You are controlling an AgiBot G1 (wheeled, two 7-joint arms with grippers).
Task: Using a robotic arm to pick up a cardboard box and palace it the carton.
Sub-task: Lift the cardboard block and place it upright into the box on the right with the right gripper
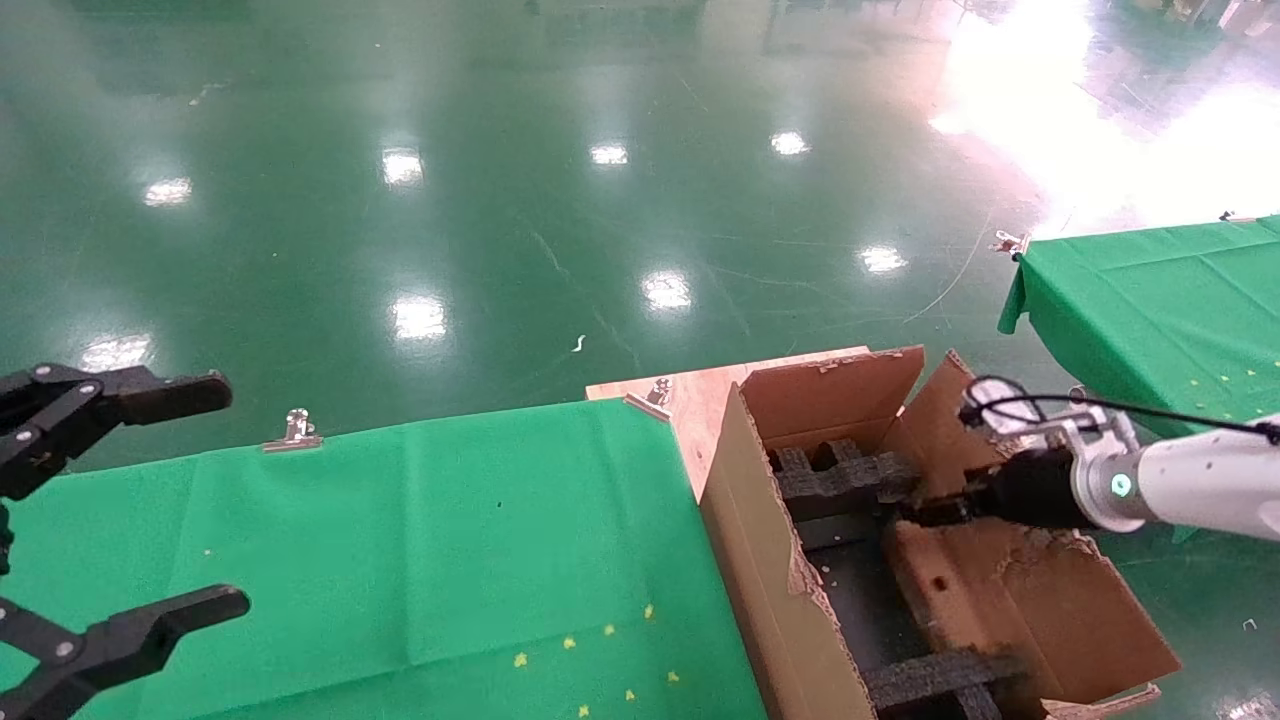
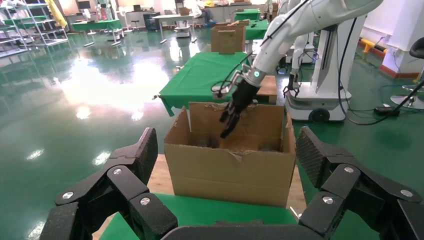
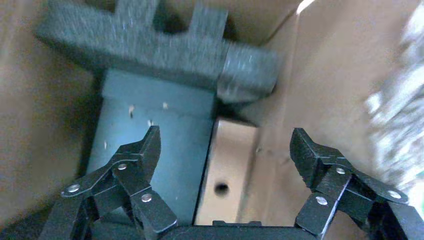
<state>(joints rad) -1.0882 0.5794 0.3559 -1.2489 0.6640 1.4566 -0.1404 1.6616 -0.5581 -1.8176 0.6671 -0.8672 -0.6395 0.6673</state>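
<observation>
Down inside the carton (image 1: 760,560), against its right wall, the cardboard box (image 3: 227,170) lies flat with its round hole facing up, beside a dark floor panel (image 3: 150,140) and just short of the black foam insert (image 3: 150,45) at the far end. It looks to be set there because that slot between wall and foam fits its flat shape. From the right wrist view, the right gripper (image 3: 225,150) hangs directly above the box with its fingers (image 3: 142,150) spread wide and nothing between them, not touching the cardboard; I judge the box has been let go and the placing is all but done. From the head view the white robotic arm (image 1: 1200,485) reaches in over the carton's torn right flap (image 1: 1040,590), wrist angled down into the opening. The left gripper (image 1: 60,520) sits parked over the green-covered table (image 1: 450,540), well apart from the carton, its fingers spread wide and empty.
</observation>
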